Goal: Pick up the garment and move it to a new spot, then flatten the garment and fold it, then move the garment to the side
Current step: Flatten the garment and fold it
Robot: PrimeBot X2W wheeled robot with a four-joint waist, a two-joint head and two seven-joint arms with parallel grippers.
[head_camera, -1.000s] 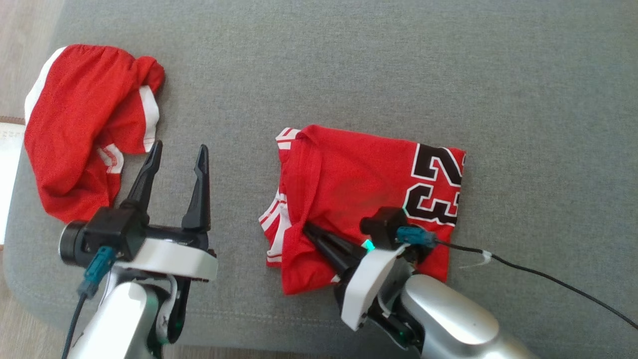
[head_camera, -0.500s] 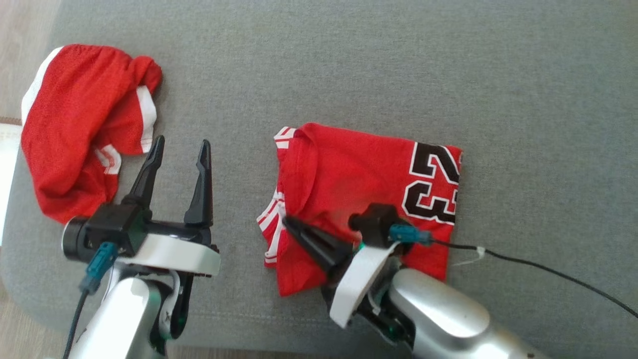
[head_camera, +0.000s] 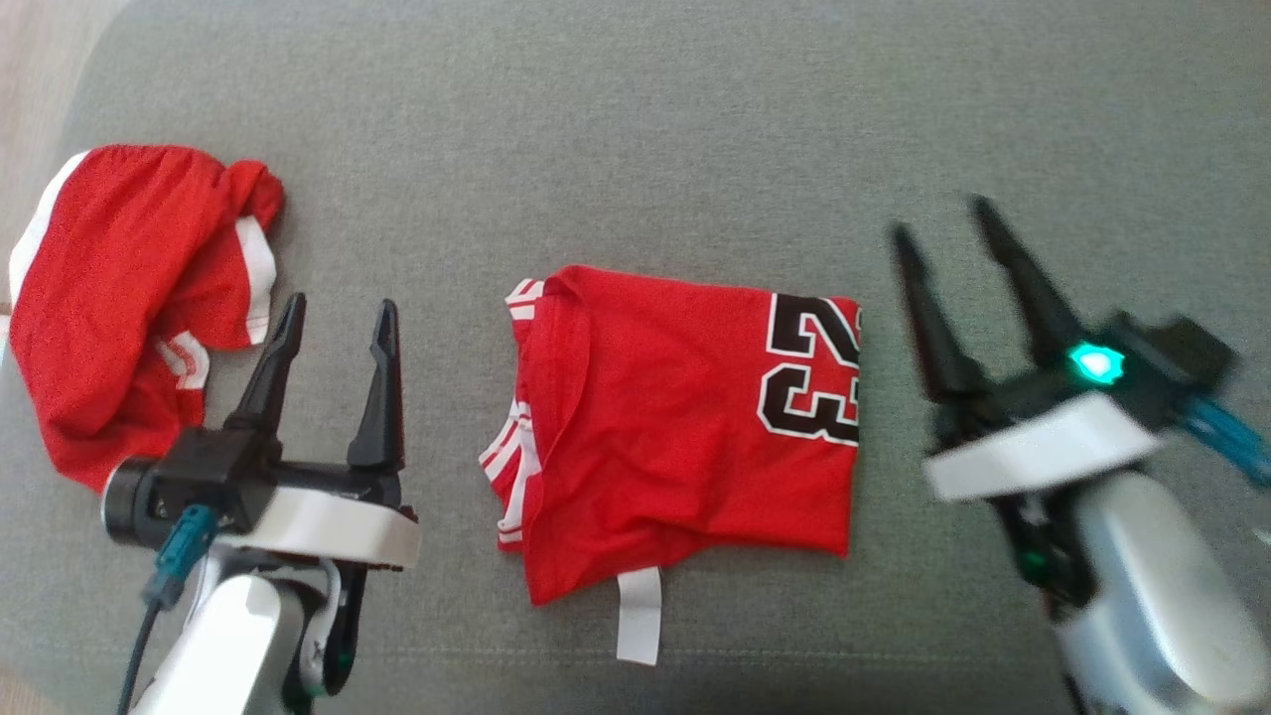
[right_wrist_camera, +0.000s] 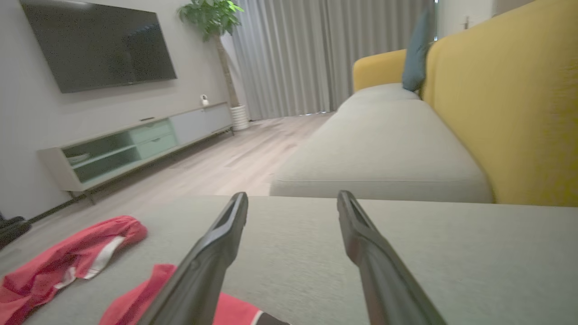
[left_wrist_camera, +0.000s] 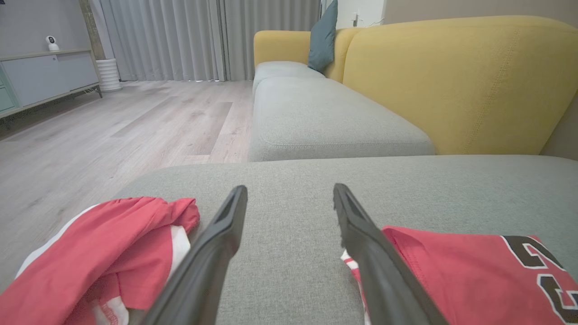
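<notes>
At the near edge of the grey sofa cushion (head_camera: 645,129), the left gripper (head_camera: 340,303) and right gripper (head_camera: 940,218) both stand wide open, holding nothing. Between them lies the folded red jersey (head_camera: 675,417), number 23 at its right end, a white tag (head_camera: 638,616) poking out of its near edge. Farther left sits a crumpled red garment (head_camera: 109,298), just beside the left gripper's fingers.

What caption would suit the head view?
Folded jersey lies on a grey cushion between the open left pincer and right pincer.
</notes>
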